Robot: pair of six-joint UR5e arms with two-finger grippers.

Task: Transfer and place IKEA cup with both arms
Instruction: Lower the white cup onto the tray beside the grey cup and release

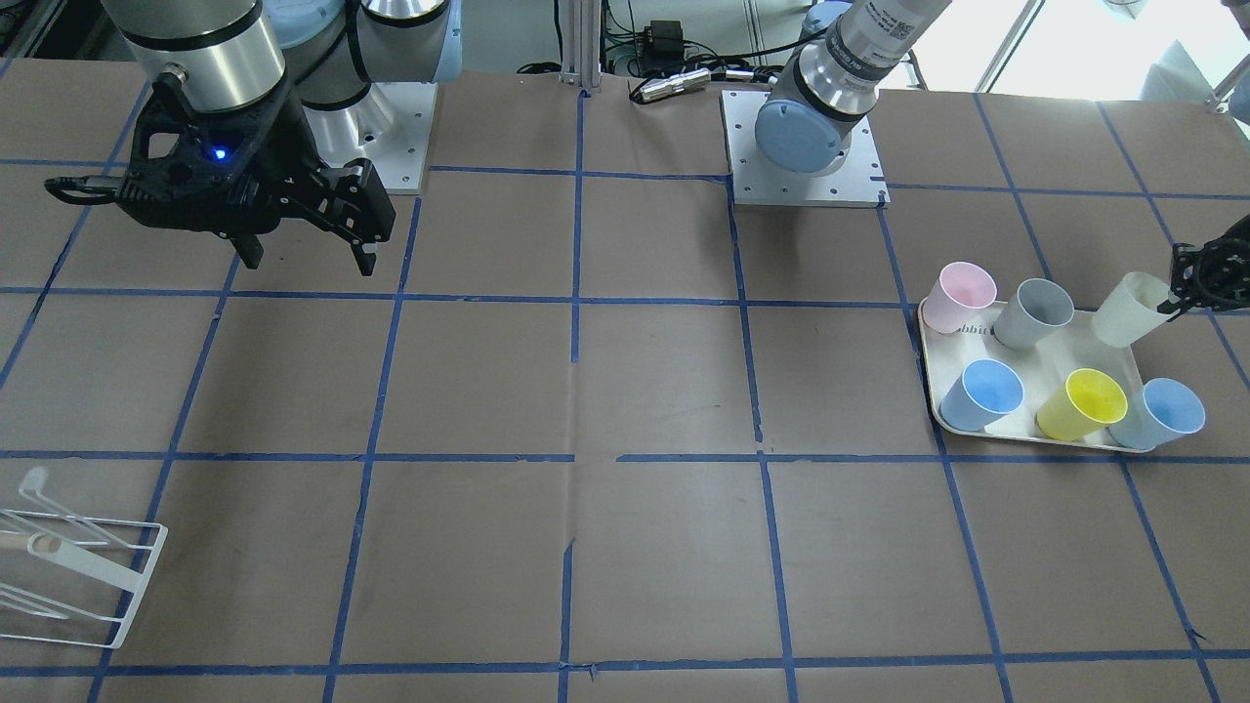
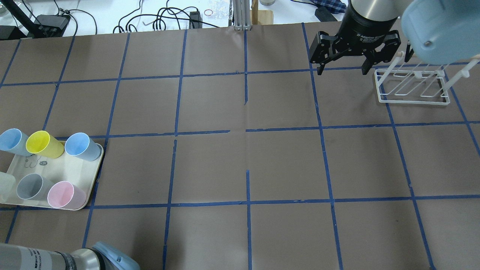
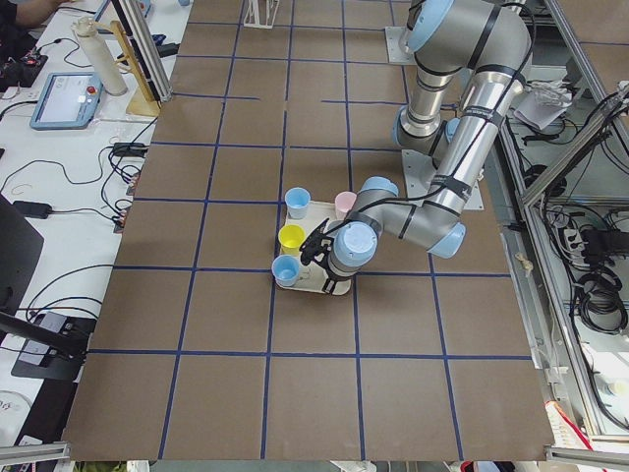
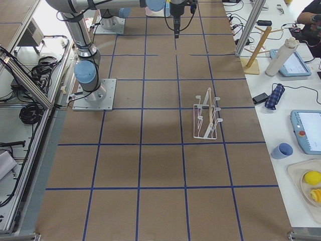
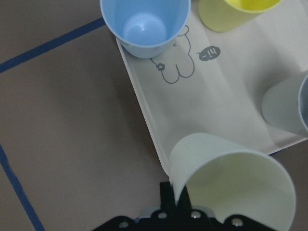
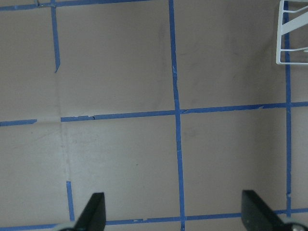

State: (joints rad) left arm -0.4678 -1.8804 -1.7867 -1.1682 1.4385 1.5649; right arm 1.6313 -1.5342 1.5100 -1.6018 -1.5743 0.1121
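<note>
The cream IKEA cup (image 1: 1131, 309) leans tilted at the back corner of the cream tray (image 1: 1050, 356), at the table's left end. My left gripper (image 1: 1184, 285) is shut on its rim. In the left wrist view the cup (image 5: 226, 178) fills the lower right, with one finger (image 5: 168, 195) outside its wall; the other finger is hidden. I cannot tell whether its base touches the tray. The cup shows at the overhead view's left edge (image 2: 5, 183). My right gripper (image 2: 342, 70) hangs open and empty above the table, beside the white rack (image 2: 412, 88).
The tray holds a pink cup (image 1: 960, 296), a grey cup (image 1: 1035, 310), two blue cups (image 1: 981, 392) and a yellow cup (image 1: 1082, 402), all close around the cream one. The wire rack (image 1: 78, 566) stands at the table's right end. Blue tape lines grid the brown tabletop.
</note>
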